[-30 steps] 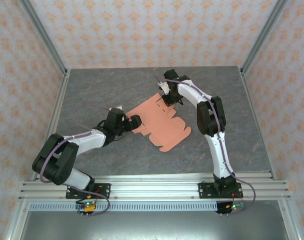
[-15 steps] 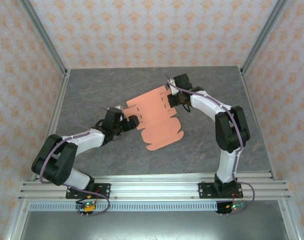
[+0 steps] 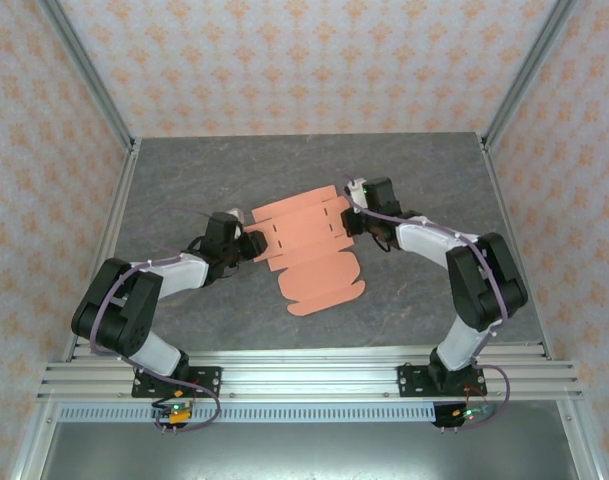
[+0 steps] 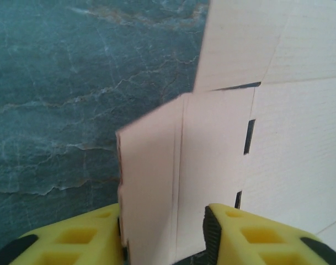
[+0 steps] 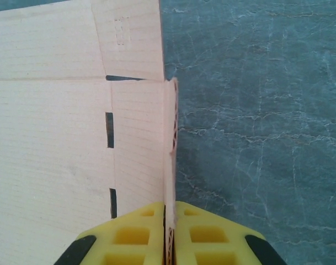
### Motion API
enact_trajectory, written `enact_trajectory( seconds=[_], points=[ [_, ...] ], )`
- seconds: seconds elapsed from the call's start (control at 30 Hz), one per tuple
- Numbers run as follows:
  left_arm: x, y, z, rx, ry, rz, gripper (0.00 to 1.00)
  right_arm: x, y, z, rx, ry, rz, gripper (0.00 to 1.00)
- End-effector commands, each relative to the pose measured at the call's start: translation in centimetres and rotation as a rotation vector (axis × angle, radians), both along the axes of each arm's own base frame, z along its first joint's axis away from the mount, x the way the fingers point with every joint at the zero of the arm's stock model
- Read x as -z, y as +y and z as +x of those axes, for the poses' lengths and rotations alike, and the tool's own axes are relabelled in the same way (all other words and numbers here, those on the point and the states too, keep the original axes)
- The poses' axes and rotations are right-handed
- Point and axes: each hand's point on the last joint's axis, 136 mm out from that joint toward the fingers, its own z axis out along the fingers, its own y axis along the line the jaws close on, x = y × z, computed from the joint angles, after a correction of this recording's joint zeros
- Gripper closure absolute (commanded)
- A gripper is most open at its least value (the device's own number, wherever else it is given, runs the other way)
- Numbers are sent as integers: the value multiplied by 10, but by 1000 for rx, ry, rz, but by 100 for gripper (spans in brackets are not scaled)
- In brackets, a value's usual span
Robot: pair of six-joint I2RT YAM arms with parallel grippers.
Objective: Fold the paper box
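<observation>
Left arm: the left arm (image 3: pixel 174 272) lies low across the counter (image 3: pixel 184 180), reaching in toward the middle.
Left fingers: the left fingers (image 4: pixel 74 237) stand partly apart at the sheet's left edge (image 3: pixel 252 245), a raised flap of card between them. The flap's edge sits right against the left pad, while the right pad stands off to the side (whether they truly pinch it, I cannot tell).
Paper box: the paper box (image 3: pixel 304 250) is a salmon-orange die-cut sheet, spread mostly flat at the middle of the counter between the two arms. Slots and creases show on it (image 4: pixel 289 138), and a rounded flap points toward the near edge.
Right fingers: the right fingers (image 5: pixel 140 226) are pressed tight together on an upright flap at the sheet's right edge (image 3: pixel 350 220), the card edge-on between the yellow pads.
Right arm: the right arm (image 3: pixel 434 240) is bent at the elbow, with the wrist low beside the sheet.
Counter: grey, marbled stone look (image 5: pixel 256 110), bare around the card.
</observation>
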Motion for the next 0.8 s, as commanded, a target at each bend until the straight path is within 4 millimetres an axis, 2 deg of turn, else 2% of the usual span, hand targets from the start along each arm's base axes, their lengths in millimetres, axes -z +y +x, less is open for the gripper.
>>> enact_trajectory(
  seconds=[0.0,0.13,0.27,0.43,0.47,0.53,0.67,0.77],
  points=[
    [-11,-6,11,35,-57,-19,64,-38,1,12,0,-106,142,89],
    [-12,-20,14,94,-66,-69,69,-36,-1,9,-7,-88,197,88],
    [-15,-25,14,115,-77,-93,86,-27,-2,9,10,-66,206,83],
    [-20,-21,12,116,-93,-68,100,-28,-1,7,8,-60,225,79],
    [-21,-20,12,115,-95,-65,100,-28,-2,8,15,-61,224,76],
    [-21,-19,10,110,-93,-59,100,-27,-6,9,47,-56,215,65],
    [-25,-18,9,105,-106,-51,100,-23,-33,20,227,-36,146,41],
    [-32,-14,6,102,-142,3,100,-25,-44,23,299,-3,126,40]
  ],
)
